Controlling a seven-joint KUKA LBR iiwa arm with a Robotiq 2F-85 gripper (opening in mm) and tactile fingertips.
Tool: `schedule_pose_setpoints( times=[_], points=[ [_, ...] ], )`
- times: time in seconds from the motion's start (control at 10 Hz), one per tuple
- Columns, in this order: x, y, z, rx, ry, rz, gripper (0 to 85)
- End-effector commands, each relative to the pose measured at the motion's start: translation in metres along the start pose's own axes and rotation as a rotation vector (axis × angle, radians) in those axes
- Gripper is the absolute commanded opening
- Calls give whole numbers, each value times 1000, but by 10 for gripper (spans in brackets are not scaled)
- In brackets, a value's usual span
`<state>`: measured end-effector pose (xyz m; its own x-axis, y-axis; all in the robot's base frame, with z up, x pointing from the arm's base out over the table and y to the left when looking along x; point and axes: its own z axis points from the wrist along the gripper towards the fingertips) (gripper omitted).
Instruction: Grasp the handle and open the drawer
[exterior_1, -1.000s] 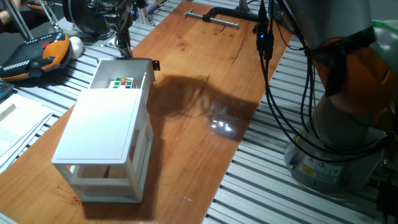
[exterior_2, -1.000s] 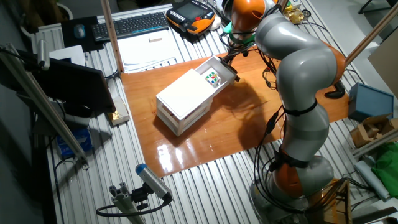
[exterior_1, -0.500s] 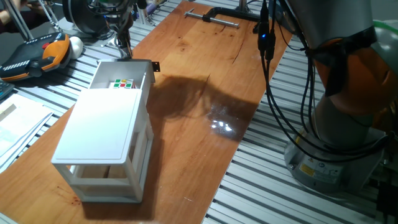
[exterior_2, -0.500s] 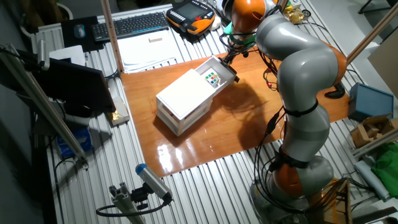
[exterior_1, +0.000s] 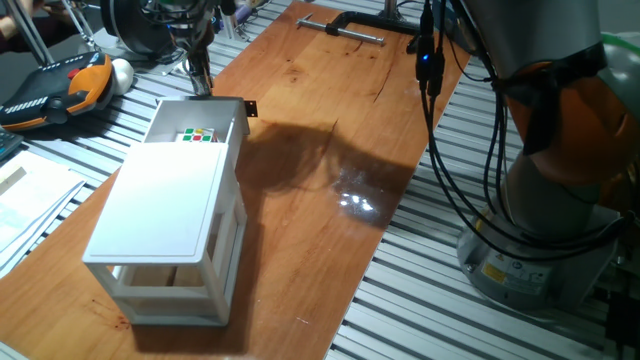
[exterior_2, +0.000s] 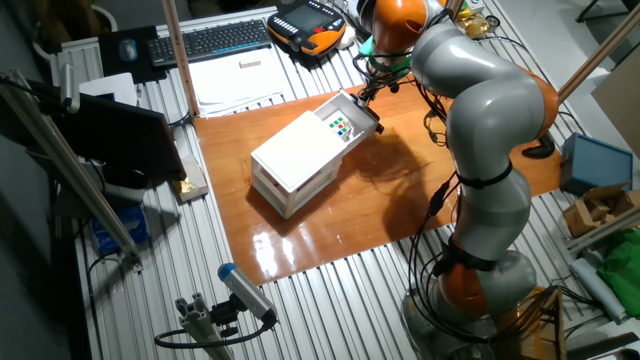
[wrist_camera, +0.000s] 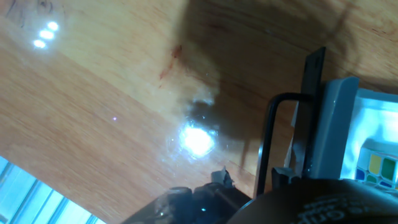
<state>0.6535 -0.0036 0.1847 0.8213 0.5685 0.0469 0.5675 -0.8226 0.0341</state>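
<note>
A white box-shaped cabinet (exterior_1: 165, 225) stands on the wooden tabletop (exterior_1: 330, 130) at about 9 o'clock of the board. Its white top drawer (exterior_1: 195, 125) is slid out toward 12 o'clock, showing a multicoloured cube (exterior_1: 198, 134) inside. The tiny black handle (exterior_1: 250, 104) sticks out at the drawer's 2 o'clock corner. The black two-finger gripper (exterior_1: 201, 84) sits at the drawer's front; its jaws are part open.

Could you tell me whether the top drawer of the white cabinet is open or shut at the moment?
Open, partly. The drawer juts out past the cabinet's flat top, and the colourful cube inside it is uncovered, seen from above.
</note>
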Motion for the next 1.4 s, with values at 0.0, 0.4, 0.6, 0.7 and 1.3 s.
schedule_pose_setpoints(
  times=[0.0,0.4,0.6,0.7,1.3],
  points=[
    [-1,1,-3,0,-1,-3,417],
    [-5,2,-22,14,12,-38,423],
    [-7,1,-42,34,22,-53,407],
    [-8,0,-52,41,16,-66,343],
    [-20,-12,-98,-4,-14,-334,7]
  ],
)
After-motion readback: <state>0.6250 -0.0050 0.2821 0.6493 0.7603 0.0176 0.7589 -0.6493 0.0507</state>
